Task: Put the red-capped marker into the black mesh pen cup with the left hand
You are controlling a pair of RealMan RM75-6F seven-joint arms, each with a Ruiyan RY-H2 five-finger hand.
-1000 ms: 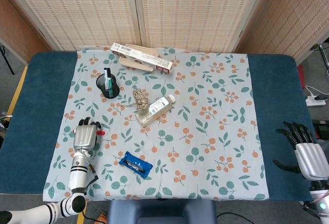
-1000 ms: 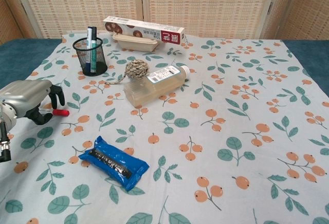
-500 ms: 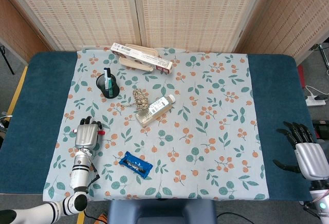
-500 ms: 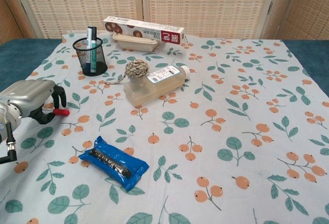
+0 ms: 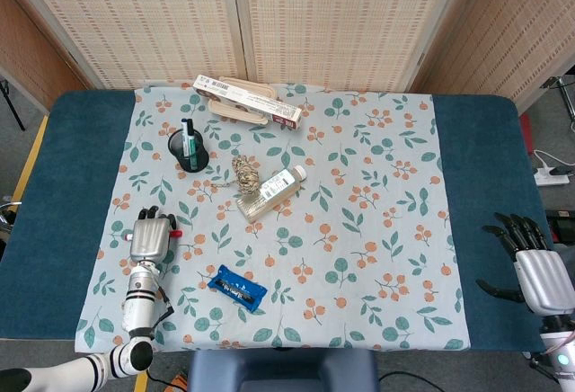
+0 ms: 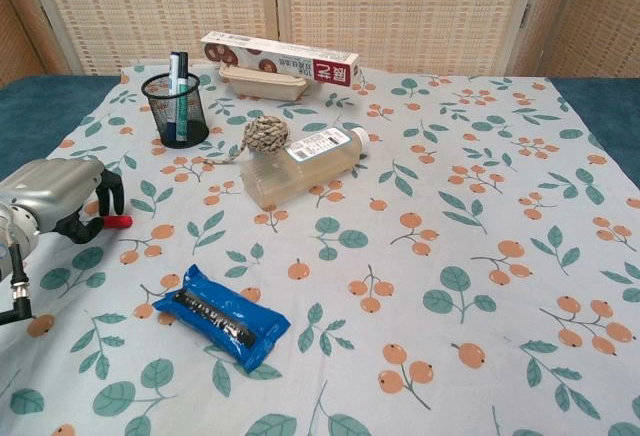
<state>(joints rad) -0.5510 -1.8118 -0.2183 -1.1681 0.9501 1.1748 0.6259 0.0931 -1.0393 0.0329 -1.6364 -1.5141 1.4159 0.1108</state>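
At the cloth's near-left edge | left hand (image 6: 58, 198) curled around red-capped marker (image 6: 117, 222) | right hand (image 5: 535, 266) spread wide, holding nothing

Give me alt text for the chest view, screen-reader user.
The left hand, at the left edge of a floral tablecloth, curls over a red-capped marker. Behind it stands a black mesh pen cup holding two pens; a blue packet lies in front.

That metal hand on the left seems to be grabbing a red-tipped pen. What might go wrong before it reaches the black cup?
Both ends of the marker show beyond the left robot hand, and the hold may be shallow and slip. The black mesh pen cup already holds two pens and looks light; a bump could tip it.
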